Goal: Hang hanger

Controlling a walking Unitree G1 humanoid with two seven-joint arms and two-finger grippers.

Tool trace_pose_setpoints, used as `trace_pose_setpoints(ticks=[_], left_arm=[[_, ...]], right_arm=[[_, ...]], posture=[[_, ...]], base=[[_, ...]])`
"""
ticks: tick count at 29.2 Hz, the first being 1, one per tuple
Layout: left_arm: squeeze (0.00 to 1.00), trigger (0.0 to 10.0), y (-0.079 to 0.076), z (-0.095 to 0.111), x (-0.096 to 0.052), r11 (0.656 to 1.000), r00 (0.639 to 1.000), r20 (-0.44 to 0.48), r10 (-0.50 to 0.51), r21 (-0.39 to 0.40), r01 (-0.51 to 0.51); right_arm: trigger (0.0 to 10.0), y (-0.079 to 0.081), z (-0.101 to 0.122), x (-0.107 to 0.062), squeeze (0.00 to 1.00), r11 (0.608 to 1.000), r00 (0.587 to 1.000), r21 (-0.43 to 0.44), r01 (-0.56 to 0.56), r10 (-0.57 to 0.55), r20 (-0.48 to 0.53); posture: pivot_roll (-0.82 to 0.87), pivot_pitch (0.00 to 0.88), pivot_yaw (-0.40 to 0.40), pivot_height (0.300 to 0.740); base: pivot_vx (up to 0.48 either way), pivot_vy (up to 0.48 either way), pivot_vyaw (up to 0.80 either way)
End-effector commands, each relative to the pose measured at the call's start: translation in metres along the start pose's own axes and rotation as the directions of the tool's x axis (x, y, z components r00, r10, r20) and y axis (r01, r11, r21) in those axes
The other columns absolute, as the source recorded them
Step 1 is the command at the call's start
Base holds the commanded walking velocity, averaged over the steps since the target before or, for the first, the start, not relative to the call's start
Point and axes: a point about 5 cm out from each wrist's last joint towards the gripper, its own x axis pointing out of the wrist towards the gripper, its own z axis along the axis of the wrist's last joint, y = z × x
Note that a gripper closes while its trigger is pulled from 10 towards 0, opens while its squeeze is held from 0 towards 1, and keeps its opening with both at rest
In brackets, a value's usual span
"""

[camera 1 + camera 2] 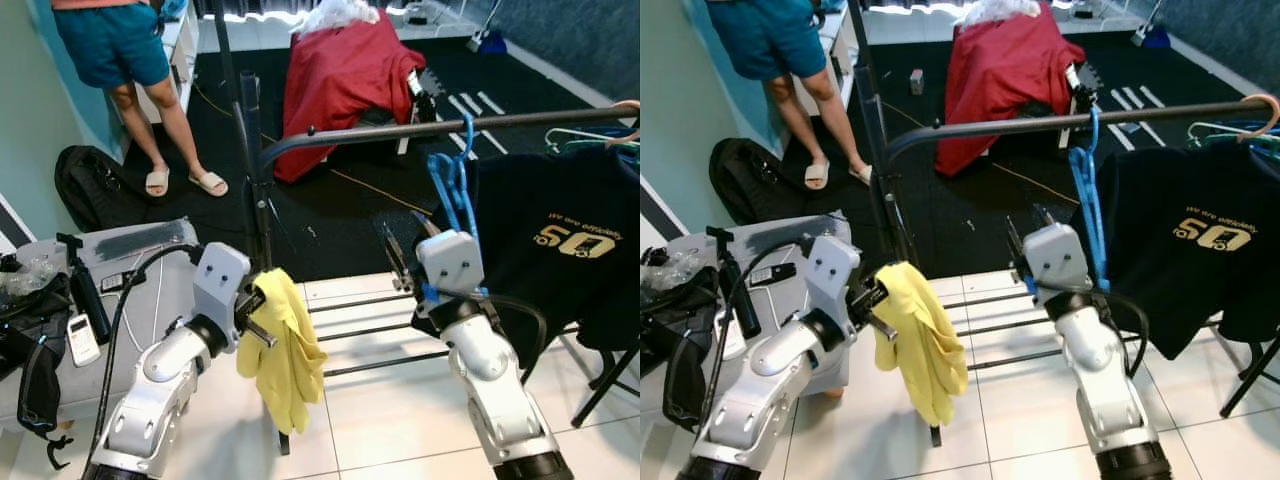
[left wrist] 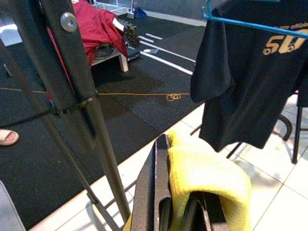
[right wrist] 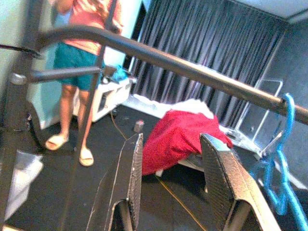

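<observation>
The blue plastic hanger already hooks over the dark metal rail, just beside the black printed T-shirt. The right gripper, fingers spread and empty, sits below that rail; it should back away straight, without brushing the hanger. The left gripper pinches a yellow cloth, lower than the rail.

This is looking like a lived-in home room: a clothes rack is holding a black T-shirt, dark curtains are hanging far back, and a person in sandals is standing far left.
</observation>
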Motion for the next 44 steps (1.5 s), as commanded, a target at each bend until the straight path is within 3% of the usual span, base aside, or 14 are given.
trace_pose_setpoints(ticks=[1, 2, 4, 7, 9, 12, 18, 19, 22, 23, 24, 34, 44], left_arm=[[0.0, 10.0, 0.002, -0.007, -0.004, 0.998, 0.999, -0.013, 0.045, -0.038, -0.045], [0.0, 10.0, 0.002, -0.007, -0.004, 0.998, 0.999, -0.013, 0.045, -0.038, -0.045], [0.0, 10.0, 0.01, -0.021, -0.008, 0.991, 0.99, -0.081, 0.119, -0.052, -0.123], [0.0, 10.0, 0.023, -0.041, -0.014, 0.969, 0.954, -0.189, 0.232, -0.044, -0.244], [0.0, 10.0, 0.023, -0.041, -0.014, 0.969, 0.954, -0.189, 0.232, -0.044, -0.244], [0.0, 10.0, 0.03, -0.055, -0.022, 0.943, 0.915, -0.251, 0.314, -0.027, -0.331], [0.0, 10.0, 0.029, -0.073, -0.038, 0.932, 0.884, -0.322, 0.339, -0.01, -0.361], [0.0, 10.0, 0.028, -0.078, -0.04, 0.932, 0.877, -0.341, 0.339, -0.007, -0.363], [0.0, 10.0, 0.028, -0.081, -0.042, 0.931, 0.871, -0.353, 0.341, -0.003, -0.366], [0.0, 10.0, 0.025, -0.087, -0.043, 0.932, 0.864, -0.366, 0.346, 0.028, -0.362], [0.0, 10.0, 0.025, -0.088, -0.043, 0.932, 0.862, -0.368, 0.348, 0.033, -0.362], [0.0, 10.0, 0.025, -0.089, -0.043, 0.929, 0.864, -0.364, 0.349, 0.016, -0.368], [0.0, 10.0, 0.029, -0.094, -0.041, 0.905, 0.838, -0.381, 0.39, -0.008, -0.425]], right_arm=[[10.0, 0.022, -0.022, -0.014, 0.0, 0.997, 0.992, 0.032, -0.064, 0.067, -0.105], [10.0, 0.022, -0.022, -0.014, 0.0, 0.997, 0.992, 0.032, -0.064, 0.067, -0.105], [10.0, 0.038, -0.052, -0.028, 0.0, 0.986, 0.953, 0.149, -0.073, 0.113, -0.282], [10.0, 0.049, -0.076, -0.044, 0.0, 0.957, 0.878, 0.288, 0.024, 0.117, -0.463], [10.0, 0.049, -0.076, -0.044, 0.0, 0.957, 0.878, 0.288, 0.024, 0.117, -0.463], [10.0, 0.051, -0.097, -0.05, 0.0, 0.927, 0.815, 0.342, 0.153, 0.077, -0.574], [10.0, 0.053, -0.097, -0.045, 0.0, 0.92, 0.818, 0.364, 0.144, 0.096, -0.567], [10.0, 0.056, -0.102, -0.049, 0.0, 0.915, 0.793, 0.374, 0.15, 0.115, -0.598], [10.0, 0.058, -0.105, -0.053, 0.0, 0.911, 0.771, 0.383, 0.156, 0.13, -0.623], [10.0, 0.058, -0.115, -0.064, 0.0, 0.908, 0.717, 0.375, 0.188, 0.134, -0.684], [10.0, 0.057, -0.117, -0.066, 0.0, 0.906, 0.706, 0.373, 0.199, 0.131, -0.696], [10.0, 0.054, -0.121, -0.065, 0.0, 0.928, 0.703, 0.329, 0.176, 0.115, -0.702], [10.0, 0.049, -0.127, -0.064, 0.0, 0.904, 0.684, 0.364, 0.223, 0.121, -0.719]], posture=[[-0.06, 0.109, 0.021, 0.74], [-0.06, 0.109, 0.021, 0.74], [-0.06, 0.113, 0.019, 0.74], [-0.05, 0.116, 0.015, 0.74], [-0.05, 0.116, 0.015, 0.74], [-0.04, 0.117, 0.01, 0.74], [-0.05, 0.12, 0.009, 0.74], [-0.05, 0.124, 0.007, 0.74], [-0.05, 0.124, 0.007, 0.74], [-0.05, 0.131, 0.0, 0.74], [-0.05, 0.132, 0.0, 0.74], [-0.06, 0.133, 0.005, 0.74], [-0.07, 0.122, -0.007, 0.74]], base=[[0.0, 0.0, 0.0], [0.0, 0.0, 0.0], [0.0, 0.0, 0.0], [0.0, 0.0, 0.0], [0.0, 0.0, 0.0], [0.0, 0.0, 0.0], [0.0, 0.0, 0.0], [0.0, 0.0, 0.0], [0.0, 0.0, -0.39], [0.0, 0.0, -0.8], [0.0, 0.0, -0.8], [0.0, 0.0, -0.8], [0.0, 0.0, -0.8]])
